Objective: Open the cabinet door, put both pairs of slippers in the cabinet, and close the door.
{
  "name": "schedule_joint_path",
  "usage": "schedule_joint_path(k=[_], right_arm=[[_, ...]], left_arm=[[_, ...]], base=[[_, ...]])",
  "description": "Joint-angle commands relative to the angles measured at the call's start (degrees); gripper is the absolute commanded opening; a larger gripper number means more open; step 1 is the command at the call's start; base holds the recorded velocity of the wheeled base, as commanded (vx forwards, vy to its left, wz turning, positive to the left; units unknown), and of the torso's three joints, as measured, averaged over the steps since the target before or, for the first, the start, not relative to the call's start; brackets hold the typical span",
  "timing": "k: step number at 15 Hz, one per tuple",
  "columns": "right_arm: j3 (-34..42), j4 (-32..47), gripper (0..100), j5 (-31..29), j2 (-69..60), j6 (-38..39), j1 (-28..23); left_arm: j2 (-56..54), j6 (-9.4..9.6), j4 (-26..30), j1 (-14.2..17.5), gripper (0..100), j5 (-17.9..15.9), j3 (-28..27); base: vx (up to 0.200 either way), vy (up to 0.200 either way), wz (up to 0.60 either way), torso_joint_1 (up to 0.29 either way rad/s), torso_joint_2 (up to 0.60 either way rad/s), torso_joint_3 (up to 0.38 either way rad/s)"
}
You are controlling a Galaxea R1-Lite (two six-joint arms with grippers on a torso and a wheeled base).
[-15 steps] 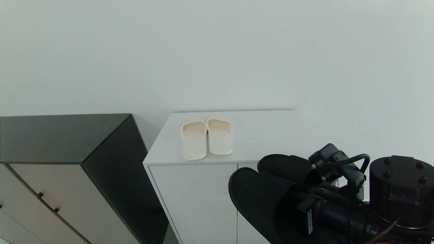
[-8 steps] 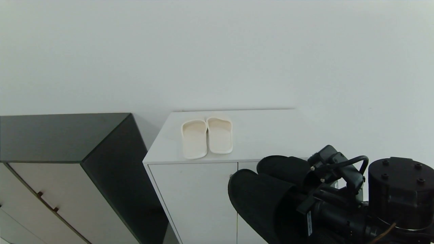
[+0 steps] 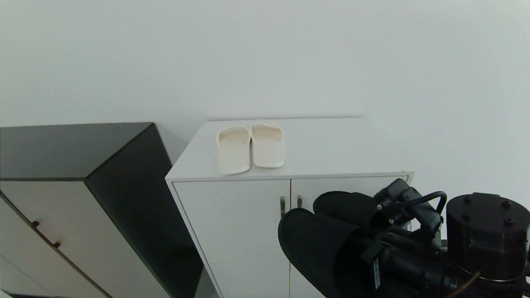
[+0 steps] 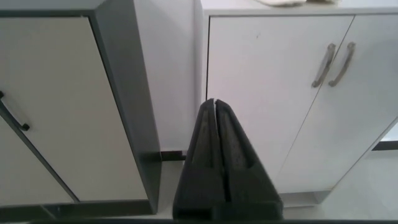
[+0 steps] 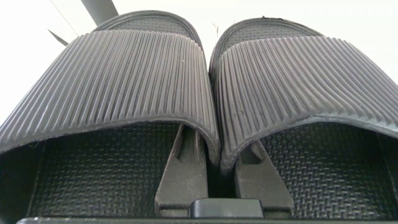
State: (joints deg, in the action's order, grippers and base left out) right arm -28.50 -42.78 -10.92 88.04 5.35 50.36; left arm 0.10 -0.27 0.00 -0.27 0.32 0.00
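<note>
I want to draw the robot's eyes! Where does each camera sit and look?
Head view: on the robot's head, facing forward and down at the white cabinet with cream slippers on top; the right arm shows, carrying black slippers.
Left wrist view: on the left wrist, facing the cabinet's closed doors; the shut left end effector shows.
Right wrist view: on the right wrist, close up on the black slippers; the right end effector pinches them together.
Shared: head and left wrist views both show the door handles.
</note>
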Motion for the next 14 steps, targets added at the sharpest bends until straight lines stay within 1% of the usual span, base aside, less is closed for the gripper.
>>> schedule_joint_path(k=[1,3,7,8,11,12,13,14], right_arm=[[0.1,0.0,0,0.0,0.2,0.0,0.0],[0.1,0.0,0,0.0,0.3,-0.1,0.1],[0.5,-0.2,0,0.0,0.1,-0.2,0.1],[0.7,-0.6,0,0.1,0.2,-0.2,0.1],[1.3,-1.3,0,0.2,0.0,-0.4,0.2],[1.3,-1.5,0,0.2,0.2,-0.9,0.2],[1.7,-1.6,0,0.2,0.2,-1.0,0.2],[2.0,-1.6,0,0.2,0.1,-1.0,0.2]], left_arm=[[0.0,-0.08,0.0,0.0,100,0.0,0.0],[0.0,-0.70,0.0,0.0,100,0.1,0.0],[0.0,-0.61,0.0,0.0,100,0.1,0.0],[0.0,-0.43,0.0,0.0,100,0.2,0.0],[0.0,1.23,0.0,0.0,100,-0.3,0.0],[0.0,1.32,0.0,0.0,100,-0.7,0.0],[0.0,1.76,0.1,0.0,100,-0.6,0.0],[0.0,1.76,0.1,0.0,100,-0.2,0.0]], base=[[0.000,0.000,0.00,-0.222,0.55,0.325],[0.000,0.000,0.00,-0.215,0.54,0.317],[0.000,0.000,0.00,-0.199,0.52,0.312],[0.000,0.000,0.00,-0.188,0.50,0.315],[0.000,0.000,0.00,-0.170,0.49,0.320],[0.000,0.000,0.00,-0.163,0.48,0.330],[0.000,0.000,0.00,-0.154,0.49,0.334],[0.000,0.000,0.00,-0.149,0.48,0.330]])
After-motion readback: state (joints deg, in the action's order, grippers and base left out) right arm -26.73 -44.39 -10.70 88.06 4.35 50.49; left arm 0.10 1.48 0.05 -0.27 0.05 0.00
